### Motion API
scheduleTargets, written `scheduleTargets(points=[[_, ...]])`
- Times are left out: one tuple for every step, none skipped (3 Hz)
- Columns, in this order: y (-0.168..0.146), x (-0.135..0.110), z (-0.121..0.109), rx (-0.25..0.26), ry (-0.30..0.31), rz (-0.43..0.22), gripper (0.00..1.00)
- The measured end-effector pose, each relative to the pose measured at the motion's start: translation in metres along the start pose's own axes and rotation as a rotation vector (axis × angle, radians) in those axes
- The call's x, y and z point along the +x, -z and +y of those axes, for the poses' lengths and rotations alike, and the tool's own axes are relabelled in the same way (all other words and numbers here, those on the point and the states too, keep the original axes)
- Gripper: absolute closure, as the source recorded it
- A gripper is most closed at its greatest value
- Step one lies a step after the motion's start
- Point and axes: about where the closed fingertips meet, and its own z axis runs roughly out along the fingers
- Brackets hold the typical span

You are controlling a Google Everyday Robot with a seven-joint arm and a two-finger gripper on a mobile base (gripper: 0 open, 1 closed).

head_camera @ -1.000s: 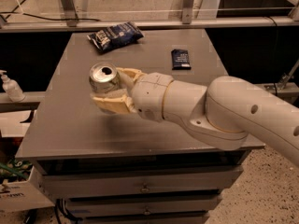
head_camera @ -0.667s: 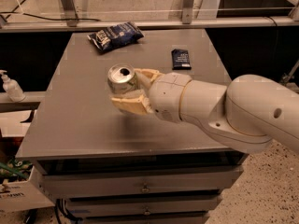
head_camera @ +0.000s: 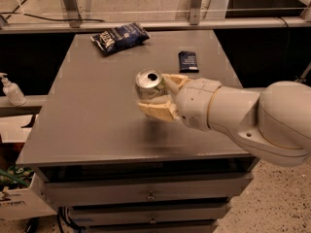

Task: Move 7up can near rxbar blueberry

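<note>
Over the middle of the grey table (head_camera: pixel 87 110), the gripper (head_camera: pixel 156 94) holds the 7up can (head_camera: pixel 149 84) between its two tan fingers (head_camera: pixel 156 111), one closed against the can's far side and one against its near side. The can stands upright with its silver top and pull-tab hole facing up, and a soft shadow lies on the surface just below it. The thick white arm (head_camera: pixel 243 115) comes in from the right, low and nearly level, with its bulky joint hanging past the table's right edge.

At the far left, off the table, a pump bottle (head_camera: pixel 10 89) stands on a lower ledge. A crinkled dark-blue chip bag (head_camera: pixel 119 37) lies near the far left corner, well apart from the can. The rxbar blueberry (head_camera: pixel 188 61) lies flat to the can's right and farther back, near it but not touching, just beyond the upper finger.

The table's near strip is bare. The surface between can and bar is unobstructed. A metal rail (head_camera: pixel 194 23) runs behind the far edge, and drawers (head_camera: pixel 146 193) sit under the near edge.
</note>
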Motion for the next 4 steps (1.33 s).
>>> scheduleTargets(points=[[0.001, 0.017, -0.015, 0.033, -0.018, 0.038, 1.00], [0.011, 0.039, -0.054, 0.096, -0.059, 0.096, 1.00], [0.039, 0.055, -0.102, 0.196, -0.104, 0.127, 1.00], [0.061, 0.061, -0.138, 0.270, -0.138, 0.129, 1.00]])
